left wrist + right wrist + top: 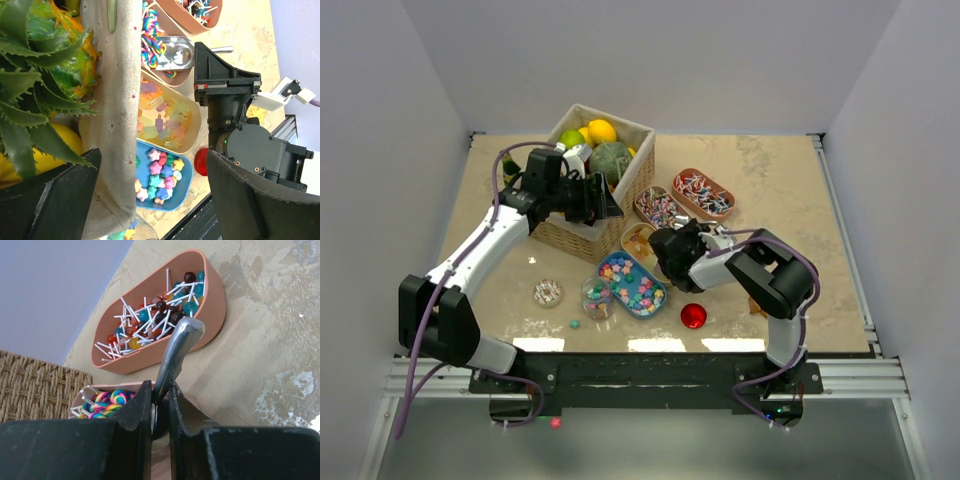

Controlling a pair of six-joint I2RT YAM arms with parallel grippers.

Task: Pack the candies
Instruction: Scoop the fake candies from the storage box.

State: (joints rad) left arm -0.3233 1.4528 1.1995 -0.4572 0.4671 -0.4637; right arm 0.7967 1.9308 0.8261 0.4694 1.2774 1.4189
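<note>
Black fingers (pixel 135 410) of the right hand (pixel 160 395) fill the bottom of its wrist view, pressed tight on the handle of a metal scoop (pixel 177 347). Further left, the left hand (pixel 152 160) stands wide open with nothing in it, hovering at the cloth-lined wall of a wicker basket (pixel 112 100) of toy fruit (pixel 45 75).

On the marbled counter (pixel 780 180), just right of the basket, the candies (pixel 632 283) lie sorted in four oval trays. There are pastel stars in a blue tray (pixel 189 182) and pale translucent gummies (pixel 165 120) in a cream one. Rainbow swirl lollipops (pixel 107 399) fill a brown one, and small ball lollipops (pixel 160 310) on white sticks a terracotta one.

The left wrist view shows the scoop's bowl, resting in the swirl tray. From overhead, a clear jar (pixel 597 297) beside the blue tray holds some stars, and a red ball (pixel 693 316) lies near the tray's other side. That view alone shows a sprinkled doughnut (pixel 547 292) and one loose green piece (pixel 575 324) near the jar.
</note>
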